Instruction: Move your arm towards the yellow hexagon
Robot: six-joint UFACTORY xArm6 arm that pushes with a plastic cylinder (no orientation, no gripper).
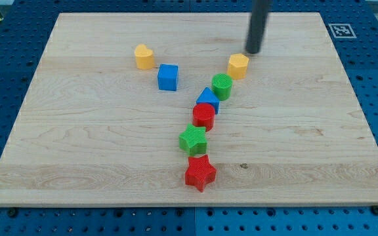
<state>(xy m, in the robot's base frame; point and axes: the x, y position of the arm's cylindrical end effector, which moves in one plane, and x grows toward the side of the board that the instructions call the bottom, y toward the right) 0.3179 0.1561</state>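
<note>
The yellow hexagon (238, 65) sits on the wooden board right of the middle, toward the view's top. My tip (252, 51) is just above and to the right of it, a small gap apart, with the dark rod rising out of the view's top. A green cylinder (222, 86) sits touching or nearly touching the hexagon's lower left.
A diagonal line runs down from the cylinder: blue triangle (208, 99), red cylinder, green star (193, 139), red star (200, 173). A yellow heart (144, 57) and blue cube (168, 77) sit upper left. The wooden board (77, 144) lies on blue pegboard.
</note>
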